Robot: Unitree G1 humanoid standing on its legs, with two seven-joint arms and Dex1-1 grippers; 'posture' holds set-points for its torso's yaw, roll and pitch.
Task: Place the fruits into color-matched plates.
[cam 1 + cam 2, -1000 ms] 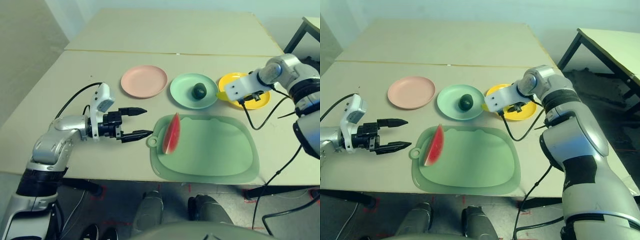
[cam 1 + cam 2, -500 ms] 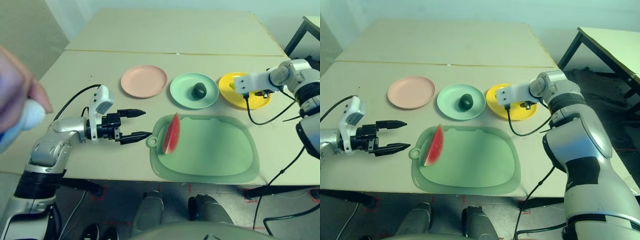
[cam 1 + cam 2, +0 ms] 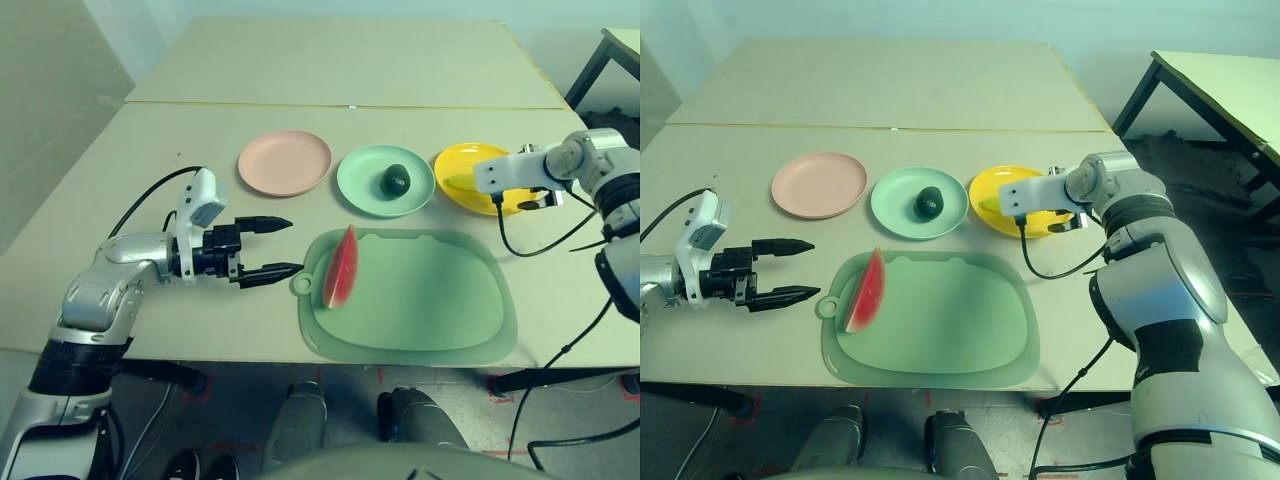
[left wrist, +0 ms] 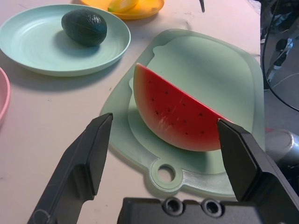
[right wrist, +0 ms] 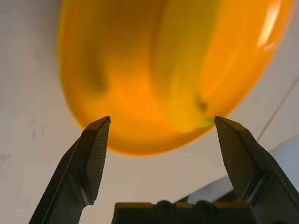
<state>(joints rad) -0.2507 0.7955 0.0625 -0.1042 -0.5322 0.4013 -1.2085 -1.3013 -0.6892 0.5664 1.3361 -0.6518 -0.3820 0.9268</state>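
Right pincer (image 5: 161, 135) gapes wide, released, above the banana (image 5: 187, 88) in the yellow plate (image 3: 480, 165); left pincer (image 4: 170, 140) spread, facing the watermelon wedge (image 4: 175, 116).

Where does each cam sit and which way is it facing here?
Left eye and right eye: on the head, looking forward and down at the table; both silver forearms show.
Left wrist: looks along the open left gripper at the watermelon wedge on the cutting mat.
Right wrist: looks down between the open right gripper fingers at the banana in the yellow plate.
Shared: left wrist and head views both show the avocado in the green plate.
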